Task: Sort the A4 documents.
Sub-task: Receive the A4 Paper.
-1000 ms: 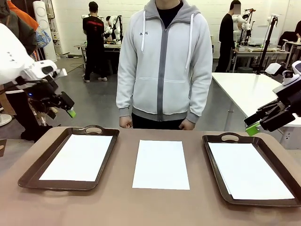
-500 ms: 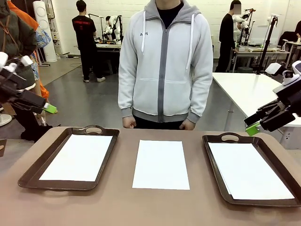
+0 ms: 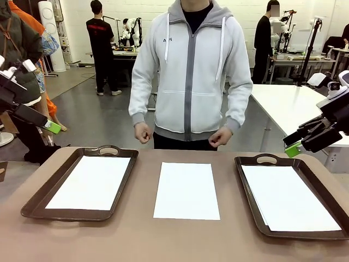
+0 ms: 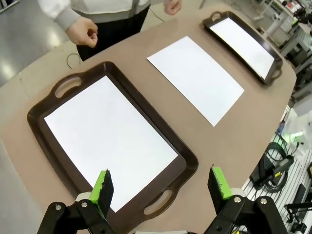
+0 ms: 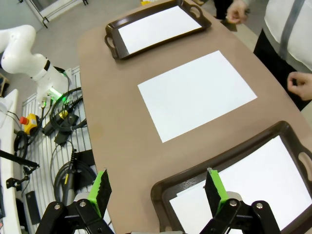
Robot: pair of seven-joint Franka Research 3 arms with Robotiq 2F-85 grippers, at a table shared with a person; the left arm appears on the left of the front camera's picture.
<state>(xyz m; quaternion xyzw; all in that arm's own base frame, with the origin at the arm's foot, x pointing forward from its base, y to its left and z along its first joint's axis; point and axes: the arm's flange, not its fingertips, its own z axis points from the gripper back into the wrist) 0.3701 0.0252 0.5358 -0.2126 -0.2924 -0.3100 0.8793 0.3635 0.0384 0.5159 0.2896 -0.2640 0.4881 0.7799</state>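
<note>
At least four A4 documents lie on the brown table. One sheet [image 3: 186,190] rests bare in the middle, one sheet [image 3: 90,182] in the left tray [image 3: 108,149], and at least two sheets in the right tray [image 3: 266,159]. My left gripper [image 3: 46,124] hangs open off the table's left side, high over the left tray's sheet [image 4: 107,136] in the left wrist view, my left gripper [image 4: 160,185] empty. My right gripper [image 3: 305,141] is open above the right tray's outer edge; the right wrist view has my right gripper [image 5: 157,187] empty over the right tray [image 5: 219,156] and the middle sheet [image 5: 197,95].
A person in a grey hoodie stands at the far edge, with loosely closed hands [image 3: 143,132] raised above the table between the trays. Cables and a power strip [image 5: 63,126] lie on a white rack beside the table. Another white table [image 3: 294,103] stands at the right.
My left arm has pulled back to the left, away from the table. The person's hands have lifted from the table edge. My right arm has stayed still.
</note>
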